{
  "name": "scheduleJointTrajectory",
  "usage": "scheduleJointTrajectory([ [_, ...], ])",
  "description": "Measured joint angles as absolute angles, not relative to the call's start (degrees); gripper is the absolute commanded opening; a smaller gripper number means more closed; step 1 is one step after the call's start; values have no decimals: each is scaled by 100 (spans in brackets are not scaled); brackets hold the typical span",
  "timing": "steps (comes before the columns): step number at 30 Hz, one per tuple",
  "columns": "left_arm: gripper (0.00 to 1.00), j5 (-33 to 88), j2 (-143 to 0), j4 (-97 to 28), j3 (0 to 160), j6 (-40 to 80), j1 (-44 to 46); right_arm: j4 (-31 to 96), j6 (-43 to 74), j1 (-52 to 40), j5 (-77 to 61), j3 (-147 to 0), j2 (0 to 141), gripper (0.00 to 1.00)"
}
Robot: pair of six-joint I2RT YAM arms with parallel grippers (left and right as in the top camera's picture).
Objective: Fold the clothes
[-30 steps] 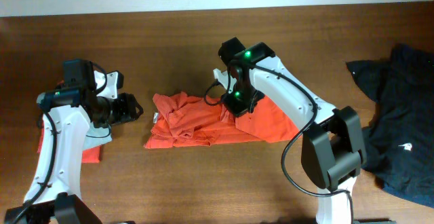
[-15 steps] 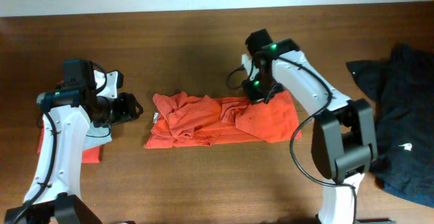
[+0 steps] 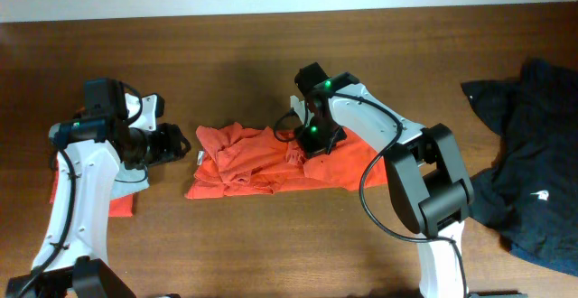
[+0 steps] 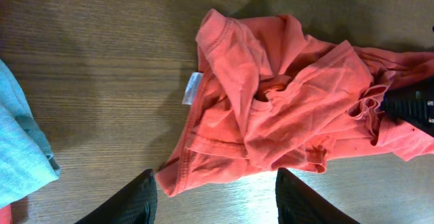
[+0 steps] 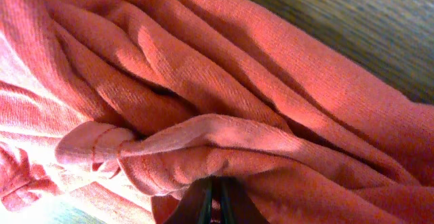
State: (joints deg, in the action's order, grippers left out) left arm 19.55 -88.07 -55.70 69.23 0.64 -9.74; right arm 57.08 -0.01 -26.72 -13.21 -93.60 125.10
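While the right arm bends at the elbow and leans in low over the middle of the table point(image 3: 226, 63), the right fingers point(image 3: 312, 141) are pressed down into the red-orange T-shirt point(image 3: 244, 164). They are shut tight together with no fold of it between them. The left arm stands at the left side with its wrist turned towards the shirt. The left fingers point(image 3: 172, 143) are spread apart with nothing between them, hanging just short of the shirt's left edge.

The shirt lies crumpled in a long, rumpled band across the table's centre, its left end bunched in ridges. A small white tag shows at that edge. A dark navy garment point(image 3: 533, 181) is heaped at the far right. A red cloth point(image 3: 122, 204) and a pale grey-blue cloth point(image 4: 20, 142) lie by the left arm.
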Motion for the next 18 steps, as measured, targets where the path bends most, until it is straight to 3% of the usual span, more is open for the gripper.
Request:
scheduleJointTrajectory([
  [2,56,1955,-8807,-5570,6923,64,-974,5798,1,-2679,-1319,-9426,12514,16],
  [4,68,1955,-8807,-5568,6923,64,-974,6020,-12,-2644,-1328,-9644,12525,18],
  [9,82,1957,-8807,-5411,6923,97,-974,6552,-64,-2392,-1369,-10624,12342,27],
  [18,83,1955,-8941,-5041,6884,56,-897,7513,-257,-1485,-1361,-11410,11415,29],
])
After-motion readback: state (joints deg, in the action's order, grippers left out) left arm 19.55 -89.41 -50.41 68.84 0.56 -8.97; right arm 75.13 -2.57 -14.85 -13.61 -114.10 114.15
